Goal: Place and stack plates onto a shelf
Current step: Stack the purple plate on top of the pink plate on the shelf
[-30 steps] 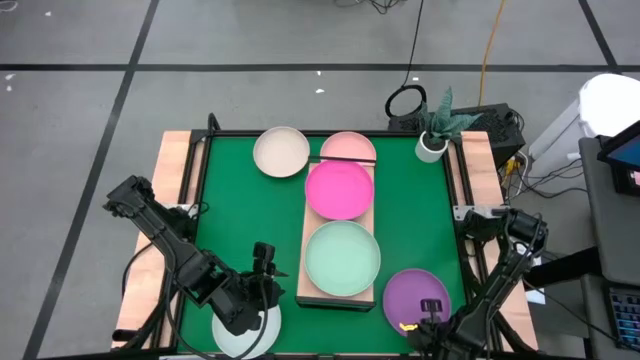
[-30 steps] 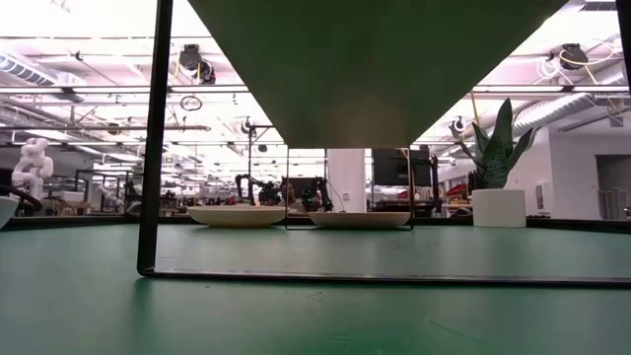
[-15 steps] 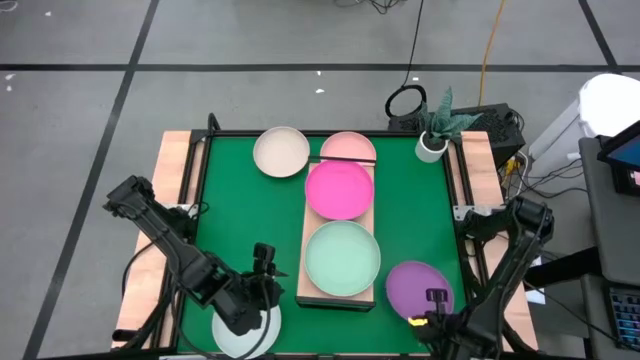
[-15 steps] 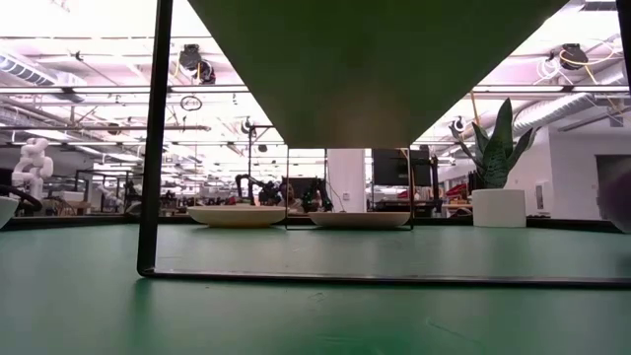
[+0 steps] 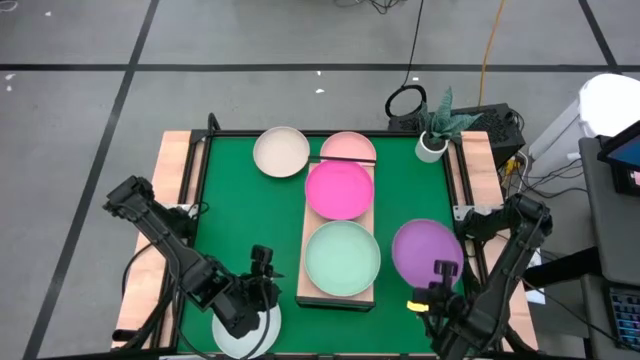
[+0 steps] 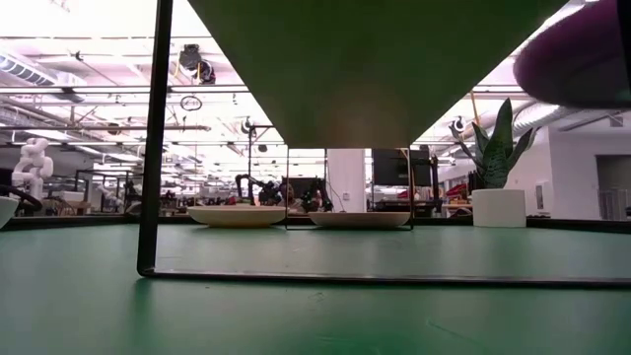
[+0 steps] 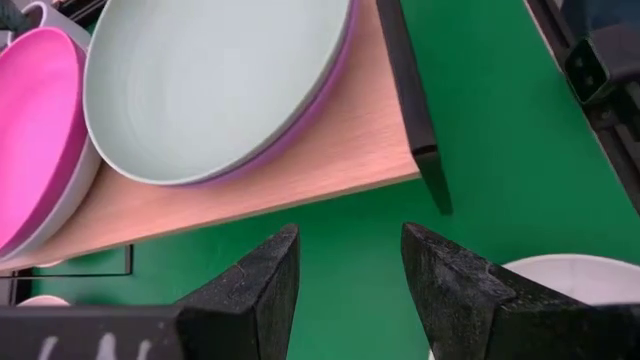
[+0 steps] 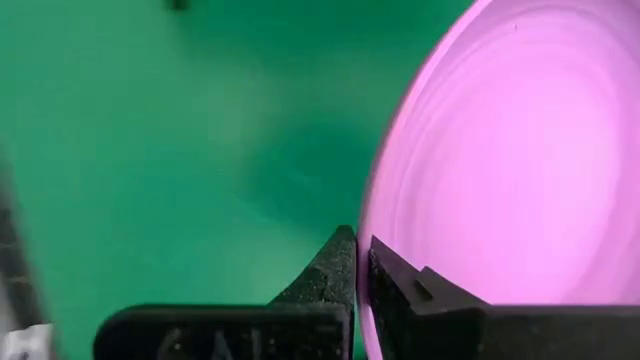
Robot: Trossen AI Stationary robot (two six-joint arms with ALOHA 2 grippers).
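Purple plate: the purple plate (image 5: 427, 251) is up in the air now; a moment ago it lay on the green table mat (image 5: 240, 210) near the right front corner.
Right gripper: the right gripper (image 5: 436, 290) pinches the near rim of the purple plate, fingers squeezed tight on it.
What moved: the plate has gone up and a bit farther back, and it now hangs just right of the shelf (image 5: 310, 285).
What it means: I think it will go on a stack next.
Shelf: the mint green plate (image 5: 342, 259) sits on the near end and the magenta plate (image 5: 339, 188) behind it.
Left gripper: the left gripper (image 5: 262, 290) waits near the front left with its fingers apart, holding nothing, over a pale plate (image 5: 232, 338).
Still on the mat: a cream plate (image 5: 281, 151) and a pale pink plate (image 5: 347, 148) at the far side.
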